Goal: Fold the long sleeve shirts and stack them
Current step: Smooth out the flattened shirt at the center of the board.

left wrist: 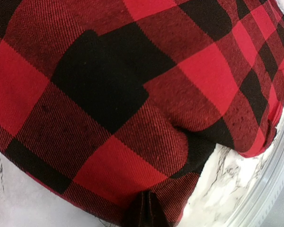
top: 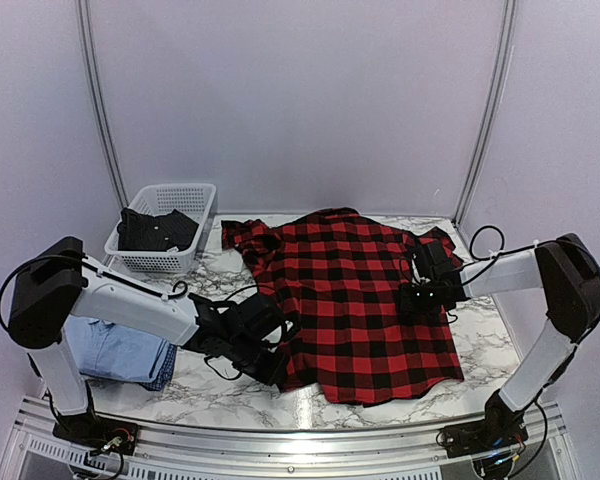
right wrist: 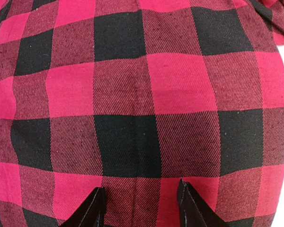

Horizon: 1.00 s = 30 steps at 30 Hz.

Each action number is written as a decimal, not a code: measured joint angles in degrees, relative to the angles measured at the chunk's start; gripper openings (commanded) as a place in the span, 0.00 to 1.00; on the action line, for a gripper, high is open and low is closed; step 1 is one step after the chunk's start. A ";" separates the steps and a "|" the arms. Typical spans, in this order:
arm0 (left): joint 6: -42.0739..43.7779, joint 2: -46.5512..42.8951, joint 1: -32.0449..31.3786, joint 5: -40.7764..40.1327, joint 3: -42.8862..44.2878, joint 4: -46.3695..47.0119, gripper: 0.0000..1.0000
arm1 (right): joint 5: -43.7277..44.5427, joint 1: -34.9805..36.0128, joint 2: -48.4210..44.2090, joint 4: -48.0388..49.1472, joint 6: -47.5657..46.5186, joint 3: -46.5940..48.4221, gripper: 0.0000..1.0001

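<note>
Left pincer (left wrist: 144,212) is pressed shut on the near left hem of the red-and-black flannel shirt (top: 350,300), the cloth puckering into a small fold right at its tips. The right pincer (right wrist: 141,208) stands about half open over the shirt's right side, its two dark fingers (right wrist: 95,208) apart with check cloth showing between them; whether they touch the fabric cannot be told. Beneath both lies the white marbled table (top: 230,395), with bare surface on the near side of the left pincer up to the metal rail (top: 280,440) at the table's edge, and a narrower bare strip on the right pincer's outer side. The flannel shirt lies spread flat between the two pincers, its near hem close to the rail. Its far left corner, away from the left pincer, is rumpled, and a bunched bit of cloth sits just beyond the right pincer. Outward of the left pincer, under that arm, lies the light blue shirt (top: 115,350) in a flat pile, partly hidden by the arm. Farther off on the same side stands a white mesh basket (top: 185,190) at the table's far left corner, holding dark clothing (top: 155,230) too crumpled to make out. In both wrist views the check cloth fills nearly everything, so the shirt's outline is cut off there.
</note>
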 measured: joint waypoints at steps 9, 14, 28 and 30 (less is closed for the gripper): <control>0.02 -4.24 0.00 0.74 -5.22 -0.72 0.05 | -0.04 -0.20 -2.73 0.52 0.00 -3.02 0.51; 0.13 -6.40 0.00 1.62 -7.89 -0.70 0.05 | 0.02 -0.17 -5.97 -0.90 -0.02 -5.18 0.52; 1.64 -10.91 0.00 2.54 -11.08 -4.98 0.14 | 1.29 1.97 -7.04 -3.74 -0.28 -5.57 0.53; 1.70 -11.43 0.00 2.49 -11.08 -5.86 0.17 | 1.46 3.26 -7.87 -4.66 -0.26 -5.49 0.53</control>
